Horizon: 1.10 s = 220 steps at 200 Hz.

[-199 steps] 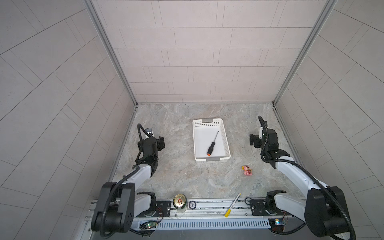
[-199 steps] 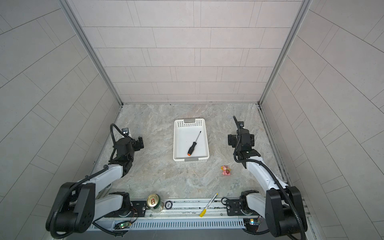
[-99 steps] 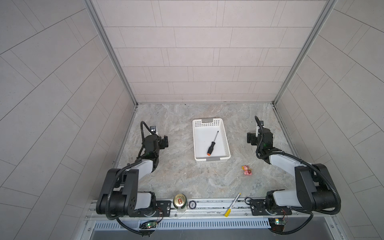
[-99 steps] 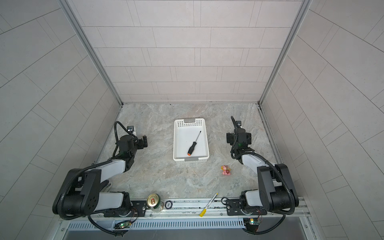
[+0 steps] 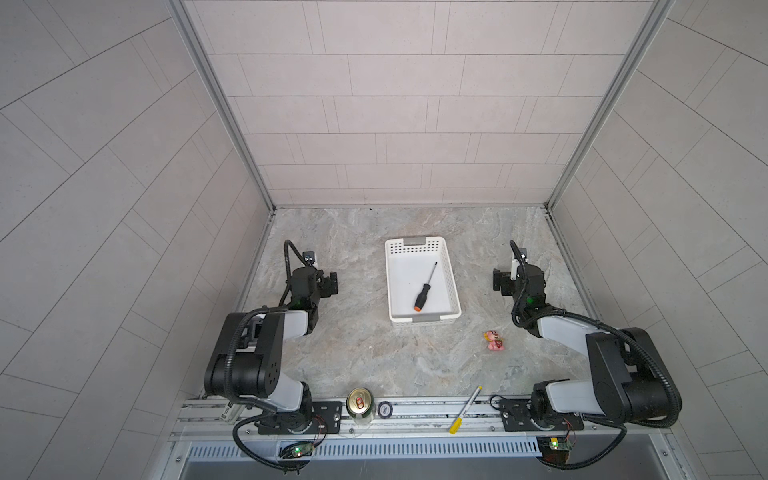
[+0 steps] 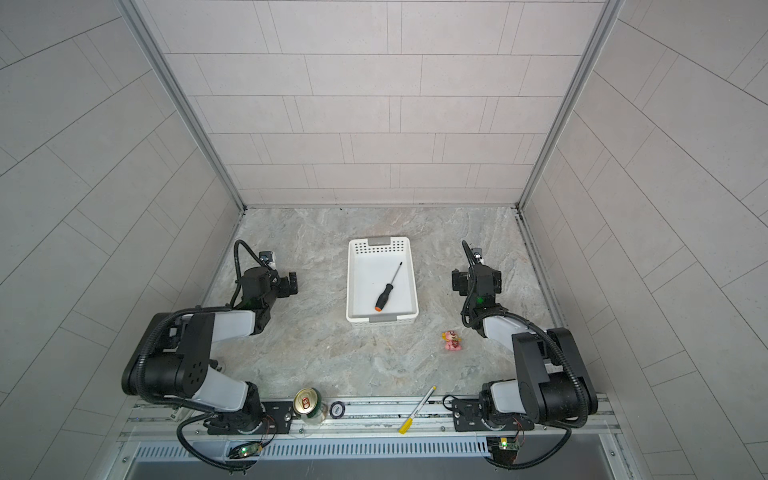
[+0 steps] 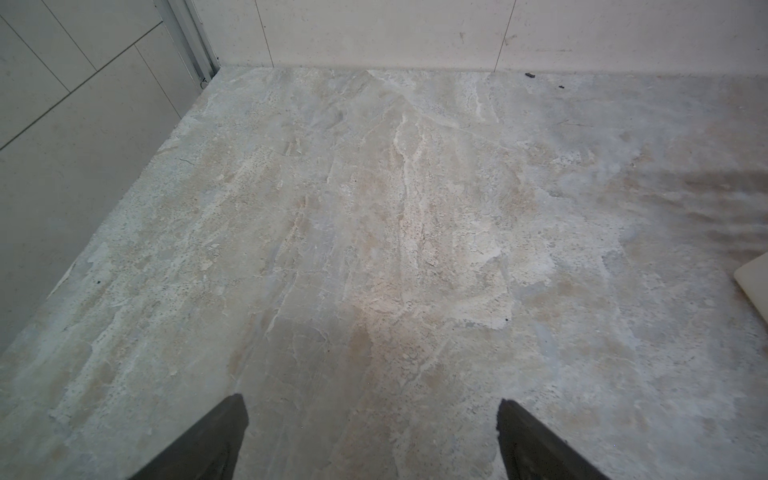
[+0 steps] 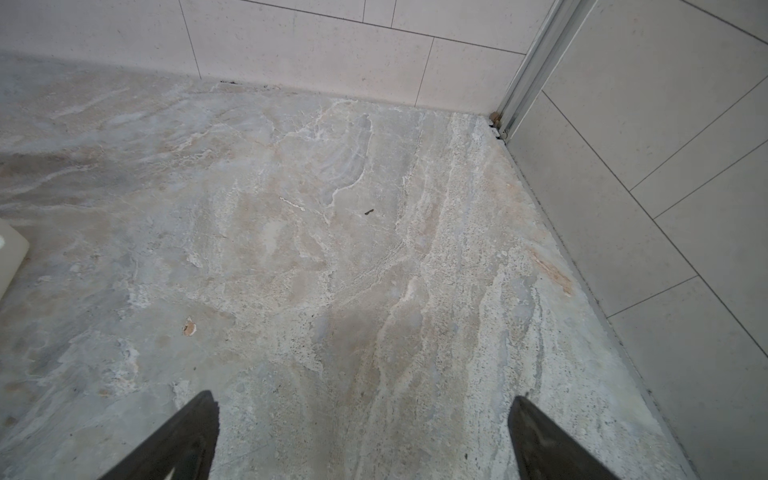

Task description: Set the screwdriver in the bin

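The screwdriver [image 5: 424,289] [image 6: 386,289], black-handled with an orange butt, lies slantwise on the floor of the white perforated bin [image 5: 415,246] [image 6: 378,248] at mid-table in both top views. My left gripper [image 5: 330,284] [image 6: 293,283] [image 7: 370,401] sits low to the left of the bin, open, with only bare stone between its fingers. To the bin's right, my right gripper [image 5: 497,282] [image 6: 456,282] [image 8: 362,397] is also open and empty. A corner of the bin [image 7: 754,278] [image 8: 10,253] shows at the edge of each wrist view.
A pink toy [image 5: 493,340] lies in front of the bin to the right. On the front rail stand a drink can [image 5: 360,405] and a small dark disc [image 5: 384,409], with a yellow-capped pen [image 5: 465,409] beside them. Tiled walls close in the back and both sides.
Both arms' elbows have swung forward toward the table and down, with the grippers staying low beside the bin. The screwdriver has not moved.
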Tool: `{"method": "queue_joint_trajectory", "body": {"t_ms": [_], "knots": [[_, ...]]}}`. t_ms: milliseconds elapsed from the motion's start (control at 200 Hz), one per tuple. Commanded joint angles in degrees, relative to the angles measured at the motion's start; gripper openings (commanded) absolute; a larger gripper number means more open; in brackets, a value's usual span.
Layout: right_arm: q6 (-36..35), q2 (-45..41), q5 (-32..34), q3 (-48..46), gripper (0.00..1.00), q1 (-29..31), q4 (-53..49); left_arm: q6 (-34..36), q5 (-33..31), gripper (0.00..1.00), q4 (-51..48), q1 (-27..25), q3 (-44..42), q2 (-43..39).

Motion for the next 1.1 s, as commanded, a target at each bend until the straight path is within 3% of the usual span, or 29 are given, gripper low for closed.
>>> {"method": "queue_joint_trajectory", "body": {"t_ms": [0,335,531,626,686,796,1096], "knots": [[-1.1,0.4,-0.5,-0.1,1.0,0.5,3.1,-0.1,-0.8,1.0,1.3,0.3,1.2,-0.1],[-2.0,8.3,-3.0,-2.0,0.99,-0.5,13.6,-0.6,-4.0,1.0,1.3,0.3,1.1,0.1],[-2.2,8.2,-4.8,-1.8,1.0,-0.8,13.0,0.0,-1.8,1.0,5.3,0.3,-1.1,0.2],[-0.3,8.9,-8.9,-0.3,1.0,-3.5,10.6,0.6,-0.2,1.0,2.9,0.3,0.6,1.0],[-0.5,8.8,-8.8,-0.4,1.0,-3.5,10.9,0.6,-0.3,1.0,2.7,0.3,0.7,0.8],[-0.4,9.0,-8.7,-0.4,1.0,-3.5,11.1,0.2,-6.2,1.0,1.5,-1.1,1.5,1.3],[-0.1,8.4,-5.5,-0.6,1.0,-2.8,11.0,0.3,-6.0,1.0,1.9,-1.3,1.1,0.7]]}}
